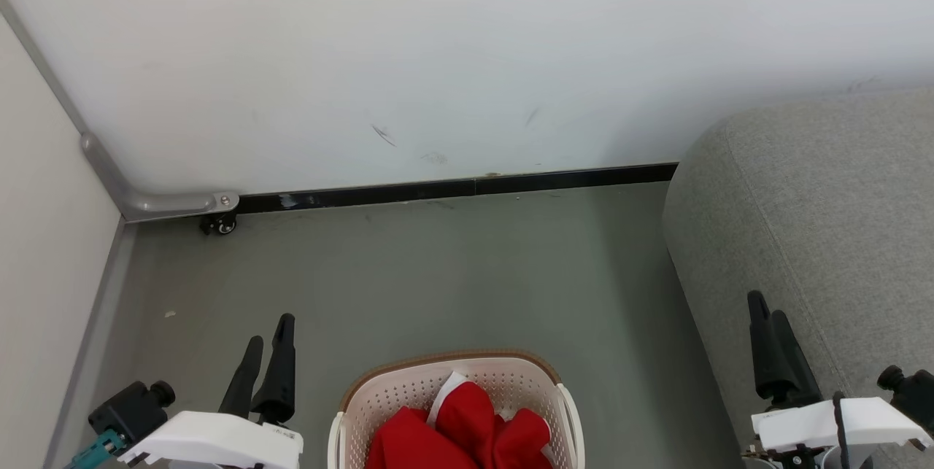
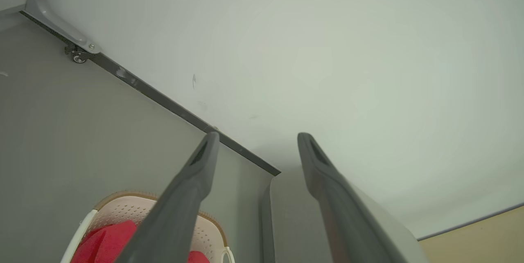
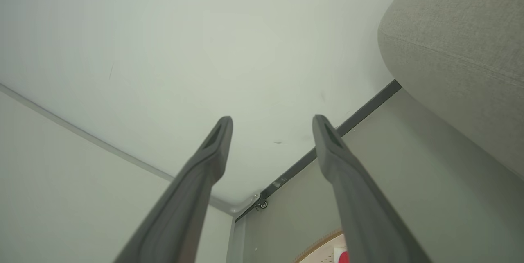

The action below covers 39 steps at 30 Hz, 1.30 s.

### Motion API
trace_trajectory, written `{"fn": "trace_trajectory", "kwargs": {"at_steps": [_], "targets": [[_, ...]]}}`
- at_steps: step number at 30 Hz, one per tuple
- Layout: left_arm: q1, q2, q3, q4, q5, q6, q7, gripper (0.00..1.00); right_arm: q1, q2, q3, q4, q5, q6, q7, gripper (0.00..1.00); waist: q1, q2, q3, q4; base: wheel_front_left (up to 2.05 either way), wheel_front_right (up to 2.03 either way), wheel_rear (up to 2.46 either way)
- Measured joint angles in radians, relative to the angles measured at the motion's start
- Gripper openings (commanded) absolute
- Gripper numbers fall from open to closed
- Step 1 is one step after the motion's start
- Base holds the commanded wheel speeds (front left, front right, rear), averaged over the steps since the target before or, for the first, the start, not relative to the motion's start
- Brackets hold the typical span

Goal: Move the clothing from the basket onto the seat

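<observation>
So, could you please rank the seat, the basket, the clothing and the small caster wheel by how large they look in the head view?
1. seat, largest, though cropped by the frame.
2. basket, cropped at the bottom edge.
3. clothing, lying inside the basket.
4. caster wheel, smallest, but farthest from the camera.

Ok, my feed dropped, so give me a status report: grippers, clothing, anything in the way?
Left gripper open, empty, left of basket. Right gripper open, empty, by seat. Clothing in basket. Nothing seen between basket and seat.
</observation>
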<state>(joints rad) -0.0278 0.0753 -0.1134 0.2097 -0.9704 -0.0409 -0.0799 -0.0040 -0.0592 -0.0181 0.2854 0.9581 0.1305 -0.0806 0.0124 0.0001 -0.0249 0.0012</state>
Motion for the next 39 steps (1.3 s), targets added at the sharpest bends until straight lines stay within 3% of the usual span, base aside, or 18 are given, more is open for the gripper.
{"fn": "trace_trajectory", "kwargs": {"at_steps": [8, 14, 39], "targets": [[0.000, 0.013, -0.037, -0.014, 0.179, 0.053, -0.027, 1.00, 0.000, 0.001, 0.003, 0.001, -0.174, 0.000, -0.030, 1.00, -0.0070, 0.0000, 0.006, 0.000, 0.00, 0.00, 0.00], [0.000, 0.018, -0.066, -0.014, 0.289, 0.088, -0.051, 1.00, 0.000, 0.006, 0.004, 0.001, -0.285, 0.000, -0.040, 1.00, -0.0100, 0.0000, 0.010, -0.002, 0.00, 0.00, 0.00], [0.003, 0.021, -0.142, -0.012, 0.684, 0.202, -0.142, 1.00, 0.004, 0.015, 0.021, 0.007, -0.683, 0.000, -0.087, 1.00, -0.0117, 0.0000, 0.016, -0.005, 0.00, 0.00, 0.00]]}}
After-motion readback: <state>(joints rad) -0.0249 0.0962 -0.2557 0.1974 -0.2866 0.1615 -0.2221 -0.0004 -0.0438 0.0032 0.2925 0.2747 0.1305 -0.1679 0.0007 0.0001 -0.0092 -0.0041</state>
